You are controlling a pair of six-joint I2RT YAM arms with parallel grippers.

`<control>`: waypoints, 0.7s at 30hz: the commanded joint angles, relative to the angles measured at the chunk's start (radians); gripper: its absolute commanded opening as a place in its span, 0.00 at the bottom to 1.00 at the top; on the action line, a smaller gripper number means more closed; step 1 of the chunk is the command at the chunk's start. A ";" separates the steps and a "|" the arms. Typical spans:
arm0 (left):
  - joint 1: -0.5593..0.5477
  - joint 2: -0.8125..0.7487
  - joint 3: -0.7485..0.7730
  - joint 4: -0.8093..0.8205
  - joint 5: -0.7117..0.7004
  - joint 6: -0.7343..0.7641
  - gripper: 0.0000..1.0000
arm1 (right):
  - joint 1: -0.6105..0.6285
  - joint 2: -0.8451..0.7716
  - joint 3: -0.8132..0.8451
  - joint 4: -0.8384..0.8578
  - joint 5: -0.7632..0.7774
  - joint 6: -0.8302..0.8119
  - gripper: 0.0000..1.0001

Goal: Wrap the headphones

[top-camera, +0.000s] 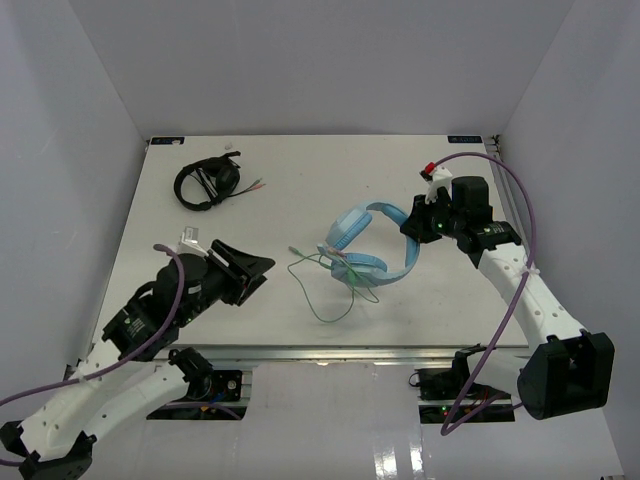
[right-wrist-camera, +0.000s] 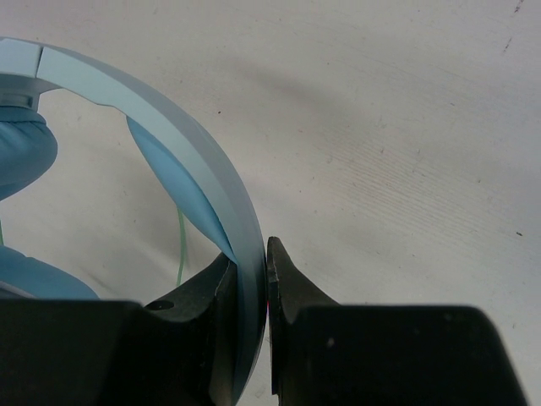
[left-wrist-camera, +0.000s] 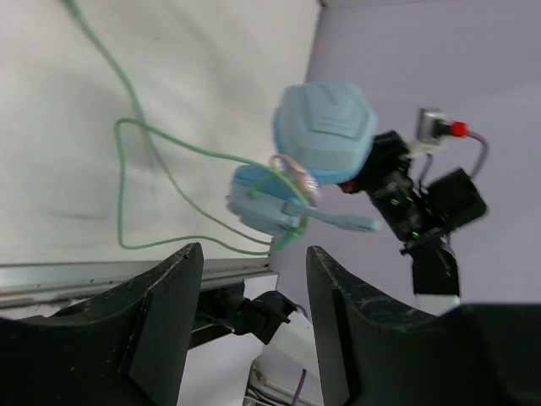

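the headphones (top-camera: 347, 228) are held up above the middle of the bench (top-camera: 320, 170), with the headband toward the right arm. the pale green cable (left-wrist-camera: 121, 186) sprawls in loose loops on the near side. a turn or two may sit around the ear cups, but that is hard to make out. the right tool (right-wrist-camera: 266, 254) is clamped on the headband. the left tool (left-wrist-camera: 254, 271) hovers nearby, jaws apart and empty. most of the wrapping looks left to do.

no readable text, labels or numbers anywhere
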 commanded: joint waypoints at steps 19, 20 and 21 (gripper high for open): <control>0.006 0.373 -0.115 0.332 0.144 -0.444 0.77 | -0.005 -0.074 -0.022 0.119 -0.049 0.018 0.08; 0.007 0.383 -0.112 0.332 0.144 -0.444 0.75 | -0.005 -0.077 -0.022 0.119 -0.049 0.017 0.08; 0.007 0.390 -0.109 0.332 0.143 -0.444 0.73 | -0.005 -0.078 -0.023 0.120 -0.049 0.017 0.08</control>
